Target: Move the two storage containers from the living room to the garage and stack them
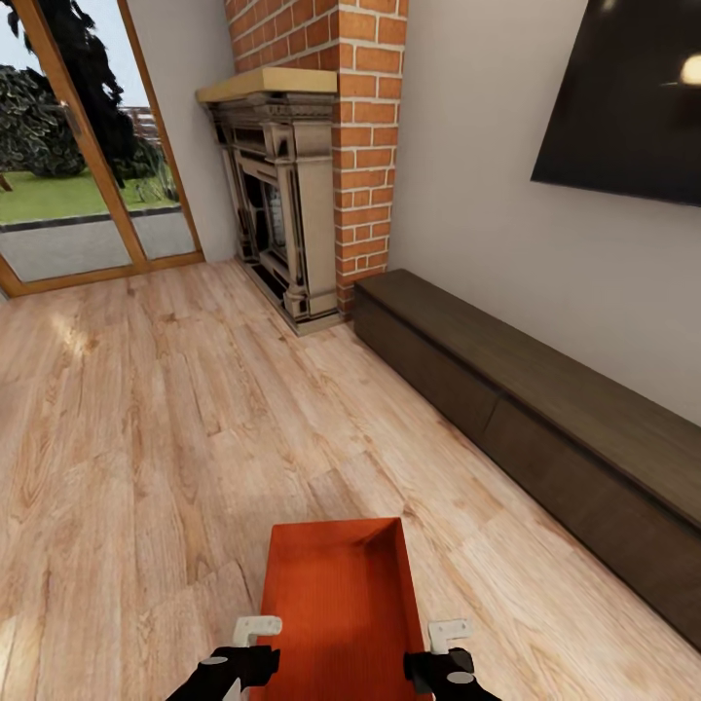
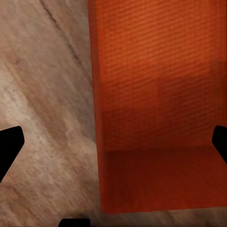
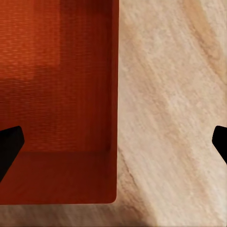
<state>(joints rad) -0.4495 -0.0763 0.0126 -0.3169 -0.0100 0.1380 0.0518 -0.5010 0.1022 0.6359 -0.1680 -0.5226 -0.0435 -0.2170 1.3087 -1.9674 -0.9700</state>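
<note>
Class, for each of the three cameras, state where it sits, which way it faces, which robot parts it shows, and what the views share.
Head view: high on the robot, facing forward and down at the storage container, fireplace and cabinet; left gripper and right gripper show.
Left wrist view: looks down on the container's left wall; dark fingertips show.
Right wrist view: looks down on its right wall; fingertips show.
Shared: container, wood floor.

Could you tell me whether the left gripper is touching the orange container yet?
Cannot tell. In the left wrist view the fingers straddle the container wall, wide open, but no view plainly shows contact or gap.
</note>
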